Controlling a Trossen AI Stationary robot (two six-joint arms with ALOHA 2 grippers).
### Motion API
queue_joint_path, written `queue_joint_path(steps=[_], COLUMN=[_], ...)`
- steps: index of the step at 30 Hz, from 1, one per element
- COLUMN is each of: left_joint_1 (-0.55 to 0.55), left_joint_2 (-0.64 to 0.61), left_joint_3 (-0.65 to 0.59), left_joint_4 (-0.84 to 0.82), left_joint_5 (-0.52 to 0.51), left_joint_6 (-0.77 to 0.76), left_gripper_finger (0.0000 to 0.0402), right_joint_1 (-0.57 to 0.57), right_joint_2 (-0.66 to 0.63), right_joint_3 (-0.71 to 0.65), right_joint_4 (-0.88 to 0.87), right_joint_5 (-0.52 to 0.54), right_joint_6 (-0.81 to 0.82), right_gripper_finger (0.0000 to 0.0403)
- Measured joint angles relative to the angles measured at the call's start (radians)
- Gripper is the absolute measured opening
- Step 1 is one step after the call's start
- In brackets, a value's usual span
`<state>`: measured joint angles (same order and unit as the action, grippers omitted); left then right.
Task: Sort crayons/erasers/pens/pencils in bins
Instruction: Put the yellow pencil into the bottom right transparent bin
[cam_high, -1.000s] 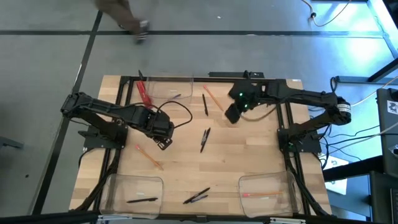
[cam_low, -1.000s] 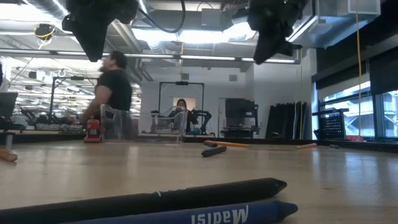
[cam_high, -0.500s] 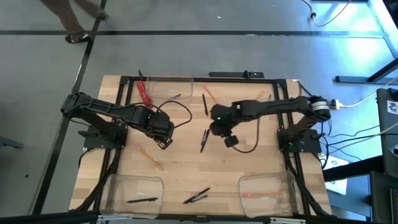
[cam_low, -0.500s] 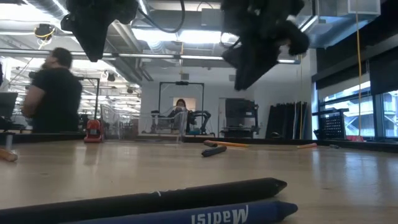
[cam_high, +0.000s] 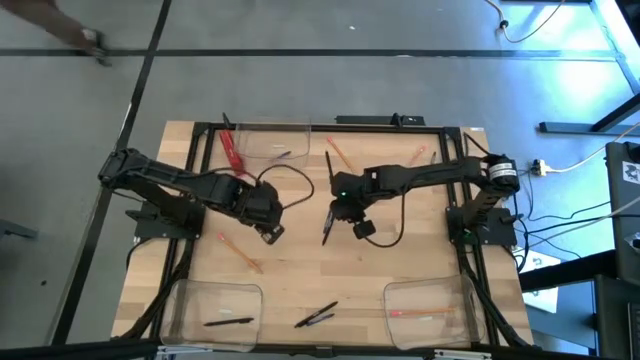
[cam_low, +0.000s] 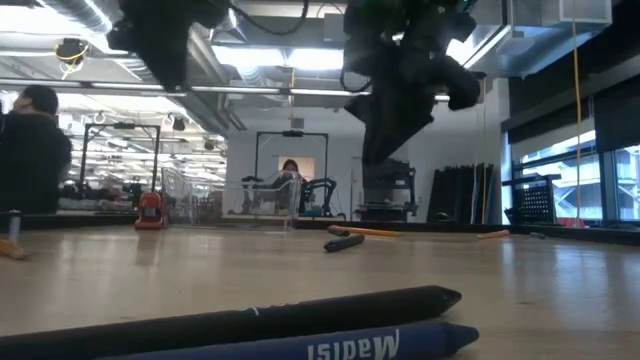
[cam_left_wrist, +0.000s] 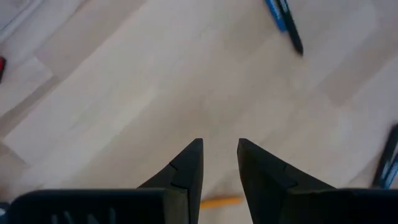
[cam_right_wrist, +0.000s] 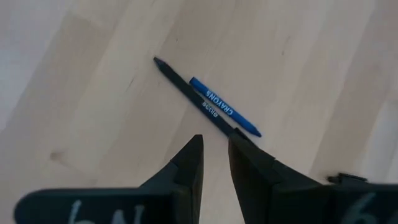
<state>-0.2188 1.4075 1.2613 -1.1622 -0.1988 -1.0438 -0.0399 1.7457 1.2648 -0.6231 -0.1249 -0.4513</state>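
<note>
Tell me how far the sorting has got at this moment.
Partly done. One bin holds a black pen, another bin a pencil, and the far bin a crayon. In hand: nothing; the right gripper, jaws slightly apart, hovers over the pen and blue crayon mid-table. The left gripper hangs empty. Left: loose pencils and the pens near the front edge.

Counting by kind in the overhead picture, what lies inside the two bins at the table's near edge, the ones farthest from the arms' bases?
black pen: 1, in the left bin
orange pencil: 1, in the right bin
Total: 2
</note>
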Motion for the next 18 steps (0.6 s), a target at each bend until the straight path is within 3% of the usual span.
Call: queue_joint_path(steps=[3, 12, 15, 18], left_joint_1=[-0.050, -0.143, -0.175, -0.211], left_joint_2=[0.000, 0.000, 0.000, 0.000], left_joint_3=[0.000, 0.000, -0.015, -0.066], left_joint_4=[-0.047, -0.191, -0.181, -0.169], left_joint_5=[0.005, -0.012, -0.031, 0.010], left_joint_6=[-0.036, -0.591, -0.648, -0.568], left_gripper_finger=[0.0092, 0.0092, 0.0092, 0.0092], right_joint_1=[0.000, 0.000, 0.000, 0.000], right_joint_2=[-0.032, -0.154, -0.193, -0.227], right_joint_3=[0.000, 0.000, 0.000, 0.000], right_joint_4=[-0.001, -0.002, -0.001, -0.001], right_joint_5=[0.000, 0.000, 0.000, 0.000], right_joint_6=[0.031, 0.135, 0.134, 0.132], right_gripper_finger=[0.0078, 0.0078, 0.0078, 0.0078])
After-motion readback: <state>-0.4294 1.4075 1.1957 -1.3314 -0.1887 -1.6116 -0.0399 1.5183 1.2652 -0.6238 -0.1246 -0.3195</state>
